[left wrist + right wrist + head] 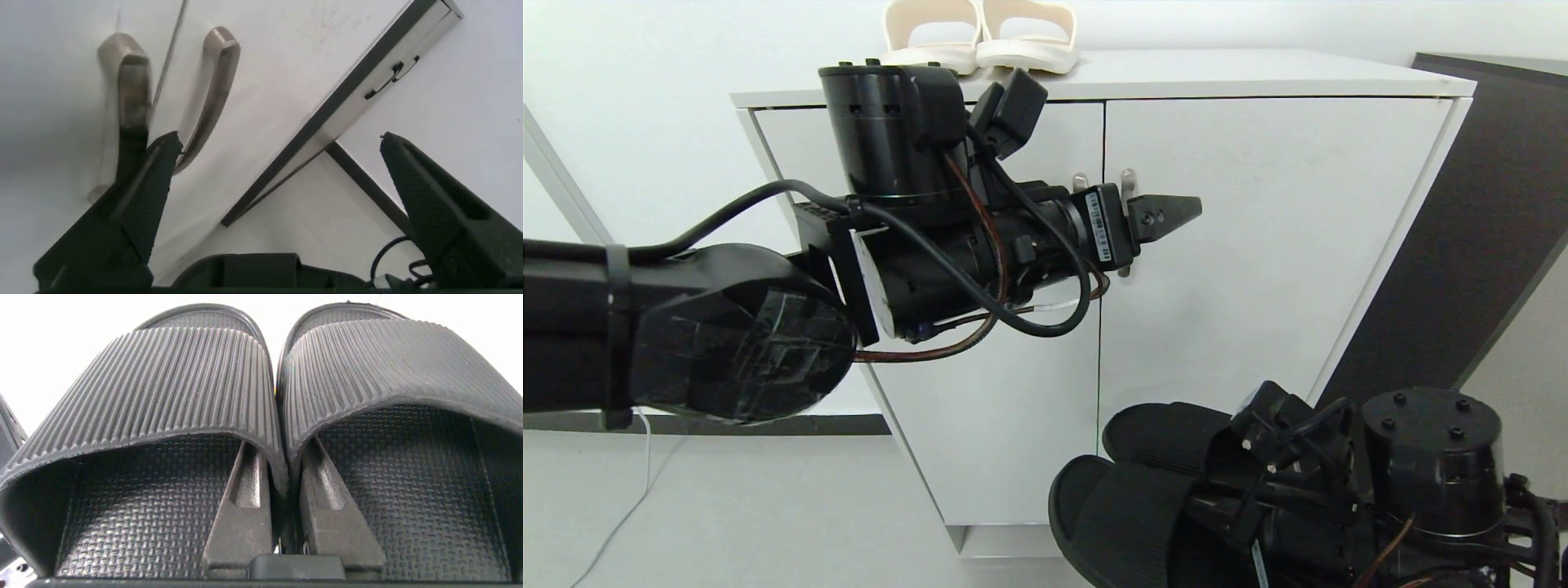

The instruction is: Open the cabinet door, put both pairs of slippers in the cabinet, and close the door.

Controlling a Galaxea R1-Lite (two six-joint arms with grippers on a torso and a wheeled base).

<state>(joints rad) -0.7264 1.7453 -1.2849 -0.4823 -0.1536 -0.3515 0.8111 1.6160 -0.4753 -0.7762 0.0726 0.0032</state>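
Left hand [279, 140] spread wide beside door handles [217, 73]; right hand [286, 502] clamps black slippers [163, 392] together.

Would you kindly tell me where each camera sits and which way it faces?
Head view: on the head, facing forward and down at the cabinet; both arms show.
Left wrist view: on that wrist, past the open left gripper to the handles.
Right wrist view: on that wrist, along the right gripper into the black slippers.
Shared: head and left wrist views show the handles.
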